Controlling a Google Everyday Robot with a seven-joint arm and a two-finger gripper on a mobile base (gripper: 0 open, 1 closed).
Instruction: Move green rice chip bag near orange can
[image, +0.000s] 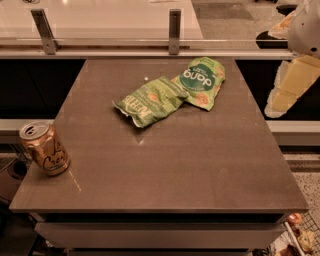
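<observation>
The green rice chip bag lies flat at the far middle-right of the brown table; its dark green round logo faces up. Its left edge touches or slightly overlaps a duller green Kettle bag. The orange can stands upright at the table's near left corner, far from both bags. My gripper shows as cream-coloured parts at the right edge of the camera view. It hangs off the table's right side, level with the chip bag and apart from it. It holds nothing that I can see.
A low rail with two metal posts runs along the table's far edge, with a pale counter behind it. Dark gaps flank the table on the left and right. Some clutter shows at the bottom right corner.
</observation>
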